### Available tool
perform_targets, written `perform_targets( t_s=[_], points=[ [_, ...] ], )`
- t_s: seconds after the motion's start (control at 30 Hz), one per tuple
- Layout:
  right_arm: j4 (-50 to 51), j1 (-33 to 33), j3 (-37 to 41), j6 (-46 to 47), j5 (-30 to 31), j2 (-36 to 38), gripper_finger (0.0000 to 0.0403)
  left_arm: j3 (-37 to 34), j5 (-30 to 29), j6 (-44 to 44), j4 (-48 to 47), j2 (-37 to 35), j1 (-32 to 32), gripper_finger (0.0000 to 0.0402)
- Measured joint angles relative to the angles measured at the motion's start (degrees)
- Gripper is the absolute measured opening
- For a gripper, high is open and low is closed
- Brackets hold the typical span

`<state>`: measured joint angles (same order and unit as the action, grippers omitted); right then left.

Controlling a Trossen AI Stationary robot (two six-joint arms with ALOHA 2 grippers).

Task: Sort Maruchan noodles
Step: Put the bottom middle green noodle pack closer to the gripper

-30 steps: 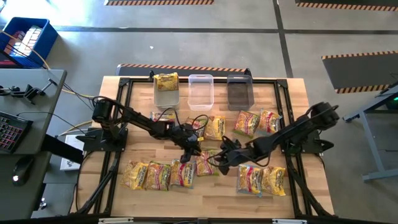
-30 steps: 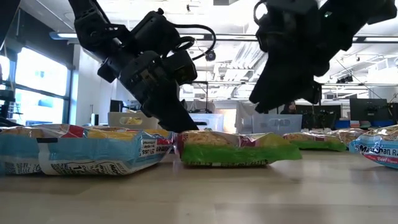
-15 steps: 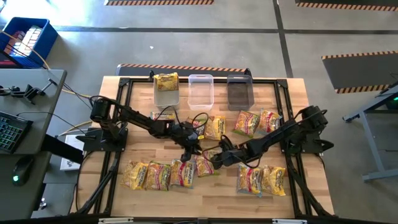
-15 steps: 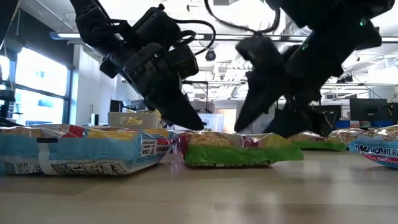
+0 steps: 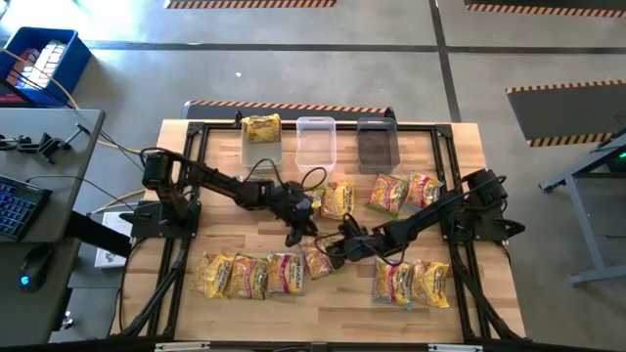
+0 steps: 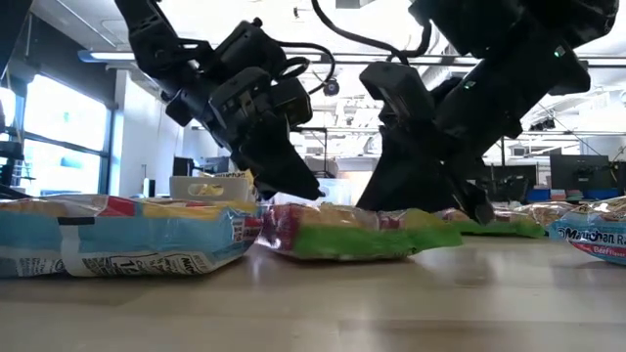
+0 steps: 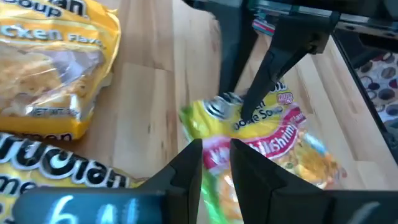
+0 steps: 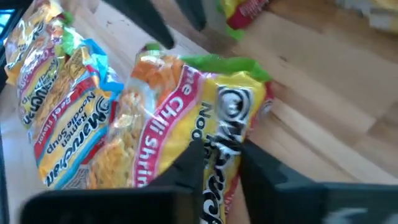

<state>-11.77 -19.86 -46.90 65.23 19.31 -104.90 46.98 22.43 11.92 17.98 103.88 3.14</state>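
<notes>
Wooden table (image 5: 460,176) under both arms. Nearest, a row of Maruchan packets (image 5: 246,275) at the front edge, one reading "Beef Flavor". Mid-table, a yellow-green "Chili Shrimp" packet (image 5: 321,260), lying flat, one end pinched by the right gripper (image 8: 221,155). Left gripper (image 7: 216,149) narrowly parted over its other end, grip unclear. Farthest, three bins (image 5: 317,143), one holding a yellow packet (image 5: 261,127).

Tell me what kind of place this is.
Probably a robotics lab or workshop in an open industrial space. A wooden table stands on bare concrete with hazard-striped floor tape; a desk with a keyboard sits beside it, and the low view shows an open ceiling with ducts.
</notes>
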Motion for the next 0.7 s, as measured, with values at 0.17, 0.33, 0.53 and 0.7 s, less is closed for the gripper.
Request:
perform_targets(
  t_s=[0.17, 0.33, 0.53, 0.7],
  points=[
    [-2.8, 0.0, 0.1, -10.5, 0.6, -0.2, 0.0012, 0.0, 3.7, 1.2, -0.1, 0.0, 0.9, 0.0079],
    [-5.7, 0.0, 0.2, -19.2, 1.9, -0.3, 0.0004, 0.0, 8.2, 2.8, -0.2, 0.0, 1.0, 0.0097],
    [-6.4, 0.0, 0.2, -28.9, 3.2, -0.3, 0.0001, 0.1, 9.1, 5.3, -1.8, 0.0, 1.0, 0.0125],
    [-8.1, -0.2, 0.2, -35.3, 4.8, -0.3, 0.0000, 0.2, 9.1, 5.3, -3.3, -0.2, 1.0, 0.0149]
  ],
)
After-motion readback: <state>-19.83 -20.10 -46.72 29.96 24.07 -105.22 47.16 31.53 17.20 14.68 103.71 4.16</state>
